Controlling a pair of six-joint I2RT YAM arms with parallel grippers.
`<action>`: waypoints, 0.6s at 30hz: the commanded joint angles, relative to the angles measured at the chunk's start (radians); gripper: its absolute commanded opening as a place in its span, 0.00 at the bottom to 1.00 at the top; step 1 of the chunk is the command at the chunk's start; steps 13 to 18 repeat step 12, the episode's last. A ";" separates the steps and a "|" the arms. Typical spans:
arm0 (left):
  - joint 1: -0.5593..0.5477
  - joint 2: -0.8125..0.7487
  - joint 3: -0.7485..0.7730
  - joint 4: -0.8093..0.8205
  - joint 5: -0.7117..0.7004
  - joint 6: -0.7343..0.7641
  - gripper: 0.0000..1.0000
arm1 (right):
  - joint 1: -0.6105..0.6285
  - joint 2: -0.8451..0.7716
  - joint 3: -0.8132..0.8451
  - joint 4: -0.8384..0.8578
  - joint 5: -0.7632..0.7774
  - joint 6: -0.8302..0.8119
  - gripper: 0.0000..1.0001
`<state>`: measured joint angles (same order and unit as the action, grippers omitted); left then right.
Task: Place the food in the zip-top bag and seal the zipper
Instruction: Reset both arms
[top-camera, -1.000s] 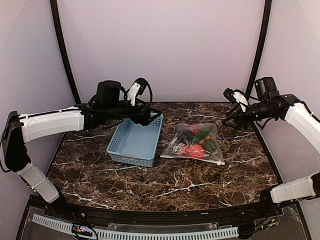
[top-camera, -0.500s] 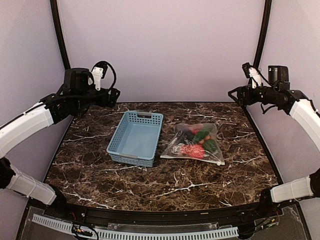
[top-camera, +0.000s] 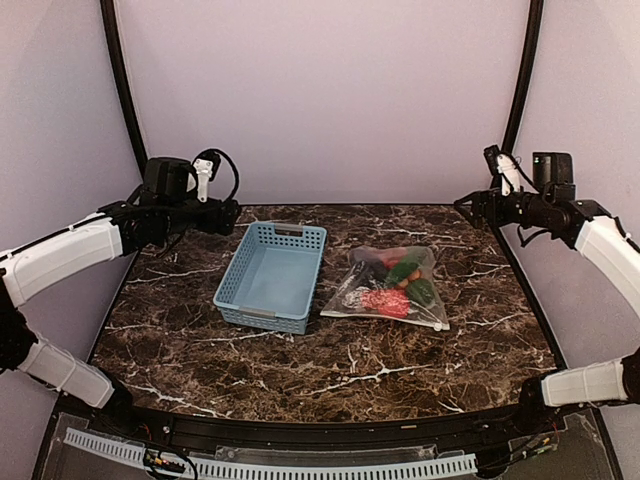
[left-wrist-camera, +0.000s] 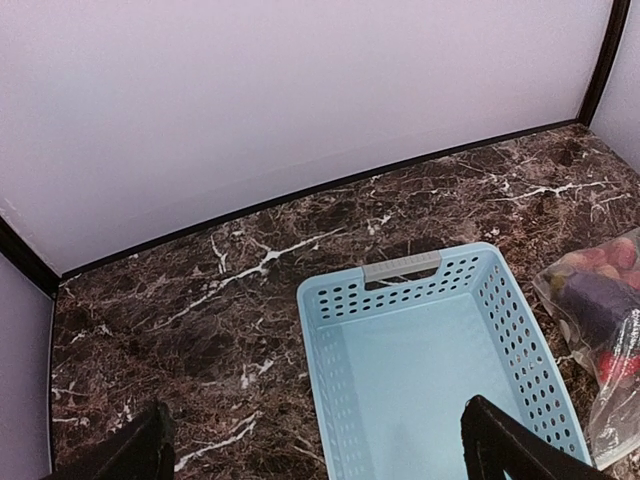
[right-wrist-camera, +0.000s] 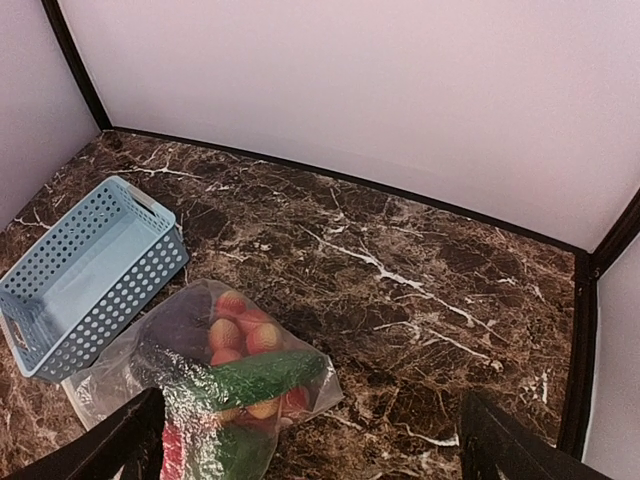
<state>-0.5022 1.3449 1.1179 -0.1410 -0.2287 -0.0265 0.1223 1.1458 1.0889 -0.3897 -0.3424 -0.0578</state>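
The zip-top bag (top-camera: 372, 262) lies flat on the marble table, right of centre, with the food (top-camera: 396, 285) inside it: green, red and dark pieces. Its zipper (top-camera: 385, 318) runs along the near edge, the slider at the right end (top-camera: 441, 325). My left gripper (top-camera: 228, 215) hangs open at the back left, apart from everything. My right gripper (top-camera: 468, 205) hangs open at the back right, high above the table. In the right wrist view the bag (right-wrist-camera: 120, 365) shows a green cucumber (right-wrist-camera: 250, 375) and red-orange pieces (right-wrist-camera: 240, 325). The right gripper (right-wrist-camera: 315, 450) holds nothing.
A light-blue slotted basket (top-camera: 232, 277) stands left of the bag with nothing in it; it fills the lower left wrist view (left-wrist-camera: 335, 370) below the left gripper (left-wrist-camera: 320, 455), with the bag (left-wrist-camera: 560, 290) at its right edge. Walls close the back and sides.
The left arm has pulled back from over the basket's far rim to the back left. The right arm has risen away from the bag, its jaws spreading wider.
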 joint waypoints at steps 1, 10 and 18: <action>0.004 -0.048 -0.021 0.044 0.074 -0.011 0.99 | -0.022 -0.026 -0.014 0.044 -0.022 0.012 0.99; 0.005 -0.112 -0.123 0.187 0.038 -0.006 0.99 | -0.061 -0.005 -0.039 0.093 -0.092 0.058 0.99; 0.005 -0.106 -0.118 0.181 0.049 -0.002 0.99 | -0.073 -0.009 -0.054 0.103 -0.129 0.058 0.99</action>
